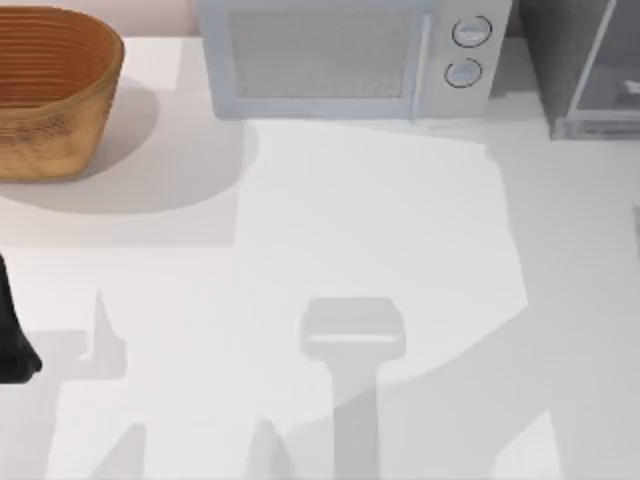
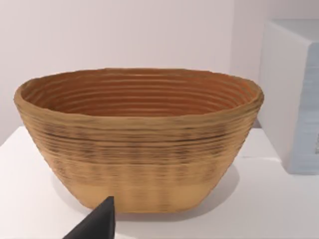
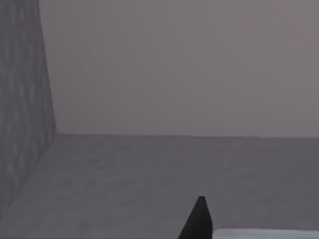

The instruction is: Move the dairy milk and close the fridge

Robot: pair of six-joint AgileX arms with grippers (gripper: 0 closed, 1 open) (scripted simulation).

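Note:
The fridge (image 1: 580,70) stands at the table's back right corner, a dark grey cabinet cut off by the frame, with its pale silver-framed translucent door (image 1: 610,95) on the side facing the table. The dairy milk is out of view. My left arm (image 1: 15,345) is a dark shape at the table's left edge. In the left wrist view a dark tip of my left gripper (image 2: 97,225) points at the basket. A dark tip of my right gripper (image 3: 198,220) hangs over a grey floor beside a dark grey speckled wall (image 3: 22,99).
A woven wicker basket (image 1: 45,95) (image 2: 139,144) sits at the back left. A light grey microwave (image 1: 345,55) with two round knobs (image 1: 468,50) stands at the back centre, its side (image 2: 294,99) beside the basket. Shadows cross the white tabletop (image 1: 330,230).

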